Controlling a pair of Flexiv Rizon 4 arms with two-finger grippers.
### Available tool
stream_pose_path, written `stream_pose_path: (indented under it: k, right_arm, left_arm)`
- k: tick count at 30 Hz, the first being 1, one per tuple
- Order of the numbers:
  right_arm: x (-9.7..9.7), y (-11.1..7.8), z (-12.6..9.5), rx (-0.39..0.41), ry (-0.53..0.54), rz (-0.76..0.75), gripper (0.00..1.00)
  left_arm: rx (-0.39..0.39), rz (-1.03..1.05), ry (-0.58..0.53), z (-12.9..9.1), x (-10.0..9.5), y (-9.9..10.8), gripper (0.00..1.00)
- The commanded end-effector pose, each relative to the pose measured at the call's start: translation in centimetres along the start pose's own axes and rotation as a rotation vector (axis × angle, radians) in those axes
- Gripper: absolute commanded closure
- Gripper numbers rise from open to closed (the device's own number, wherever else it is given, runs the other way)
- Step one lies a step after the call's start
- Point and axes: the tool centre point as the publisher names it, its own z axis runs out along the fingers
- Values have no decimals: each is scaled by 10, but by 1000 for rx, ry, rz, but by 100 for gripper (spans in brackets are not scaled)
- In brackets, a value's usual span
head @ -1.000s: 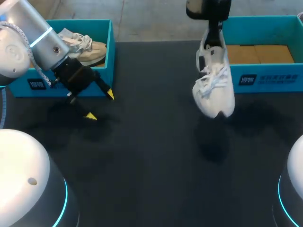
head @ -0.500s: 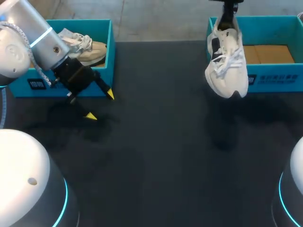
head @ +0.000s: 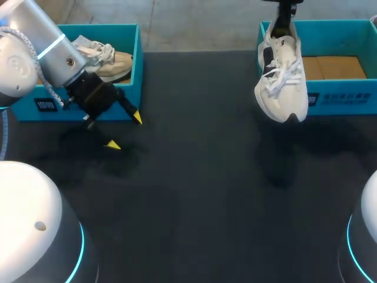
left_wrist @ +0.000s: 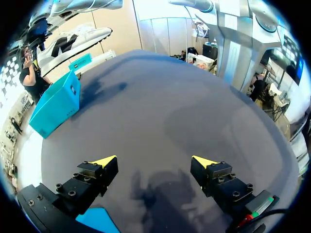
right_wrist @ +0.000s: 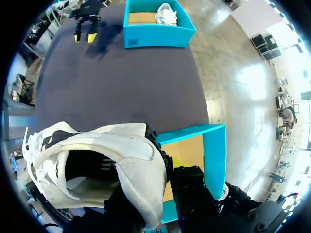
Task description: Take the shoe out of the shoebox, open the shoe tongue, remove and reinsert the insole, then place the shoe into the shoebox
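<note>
Clearance matters most: the white sneaker (head: 281,82) hangs roughly level, higher than the near wall of the teal shoebox (head: 336,97) at the table's (head: 188,194) far right corner, so its toe should pass above that wall. The right tool (right_wrist: 164,191) clamps the heel from above; the left tool (left_wrist: 154,162) hangs released near the left edge.
</note>
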Motion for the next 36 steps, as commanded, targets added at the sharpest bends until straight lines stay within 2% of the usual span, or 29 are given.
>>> stream_pose_path:
  k: [1,3,8,9,14,15,23,30,36]
  right_arm:
    - [0,-1,-1,-1,0,0,100]
    - [-1,-3,2,-1,-5,-5,100]
    - [-20,-27,0,-10,-10,-24,100]
    - [-26,-33,0,13,-17,-20,100]
    - [-63,-65,-3,-19,-25,-44,100]
    - [-71,-71,-3,13,-32,-39,100]
    - [-132,-106,1,-4,-39,-91,100]
    - [-172,-117,23,13,-36,-101,100]
    - [-172,-117,23,13,-36,-101,100]
  left_arm:
    - [-3,0,0,0,1,0,0]
    - [-3,0,0,0,1,0,0]
    - [-3,0,0,0,1,0,0]
    - [-3,0,0,0,1,0,0]
    - [-3,0,0,0,1,0,0]
    - [-3,0,0,0,1,0,0]
    - [-3,0,0,0,1,0,0]
    - [-3,0,0,0,1,0,0]
    - [-3,0,0,0,1,0,0]
